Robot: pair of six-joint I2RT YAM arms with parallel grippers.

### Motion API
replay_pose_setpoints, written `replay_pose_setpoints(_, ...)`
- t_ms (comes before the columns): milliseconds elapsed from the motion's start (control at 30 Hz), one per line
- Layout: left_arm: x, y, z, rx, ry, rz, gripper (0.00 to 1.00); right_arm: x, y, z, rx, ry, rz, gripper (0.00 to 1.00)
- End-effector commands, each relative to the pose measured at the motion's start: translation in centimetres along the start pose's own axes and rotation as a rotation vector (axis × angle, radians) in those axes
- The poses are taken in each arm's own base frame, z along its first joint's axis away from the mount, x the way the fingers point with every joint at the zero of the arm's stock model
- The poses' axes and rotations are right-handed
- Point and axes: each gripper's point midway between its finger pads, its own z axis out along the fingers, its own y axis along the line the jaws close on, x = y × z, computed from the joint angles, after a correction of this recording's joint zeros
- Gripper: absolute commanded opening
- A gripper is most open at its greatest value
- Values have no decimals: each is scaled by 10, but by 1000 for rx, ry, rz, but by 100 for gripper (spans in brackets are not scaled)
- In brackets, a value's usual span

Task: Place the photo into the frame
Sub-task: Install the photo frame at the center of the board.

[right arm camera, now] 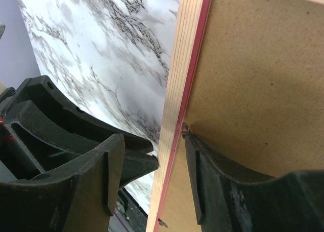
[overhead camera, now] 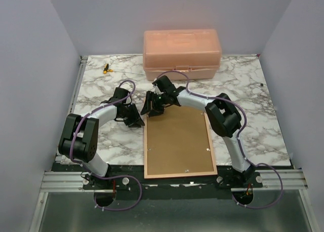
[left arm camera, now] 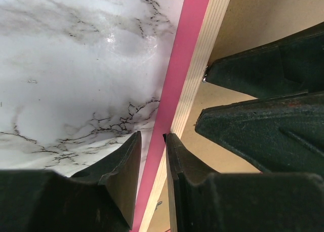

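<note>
Both pincers at the thin pinkish-red wooden frame (overhead camera: 178, 142) on the marble worktop (overhead camera: 253, 105).
At its upper-left corner, left pincer (left arm camera: 152, 163) nips the edge; right pincer (right arm camera: 152, 166) straddles it, open.

both arms crowd frame's (overhead camera: 179, 141) far-left corner.

Even, soft overhead light; faint glare on the marble table (left arm camera: 76, 65), wrist views slightly blurred

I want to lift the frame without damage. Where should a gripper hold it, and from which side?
Grip the frame by its thin wooden border, best on the left long edge. Come from outside that edge, one finger on each side of the border. It lies flat, and its wide brown back gives nothing to pinch.
</note>
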Motion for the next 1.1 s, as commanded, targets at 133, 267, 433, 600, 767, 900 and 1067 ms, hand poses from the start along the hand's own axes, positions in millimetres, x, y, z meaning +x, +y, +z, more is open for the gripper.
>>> replay_pose_setpoints(133,14,26,17,-93,42,-3,26,-3,-23,12,110,-32,-36,59)
replay_pose_setpoints(267,14,26,17,-93,43,-4,26,-8,-27,11,130,-53,-46,60)
replay_pose_setpoints(433,14,26,17,-92,44,-2,26,-16,-26,4,149,-82,-62,64)
replay_pose_setpoints(600,15,27,17,-93,48,-2,26,-18,-23,3,136,-92,-75,65)
replay_pose_setpoints(767,15,27,18,-94,50,-2,25,-18,-26,6,146,-91,-88,65)
replay_pose_setpoints(900,17,27,18,-93,55,1,25,-27,-29,5,179,-112,-124,65)
replay_pose_setpoints(1067,17,28,19,-94,57,-1,25,-21,-17,13,102,-68,-115,65)
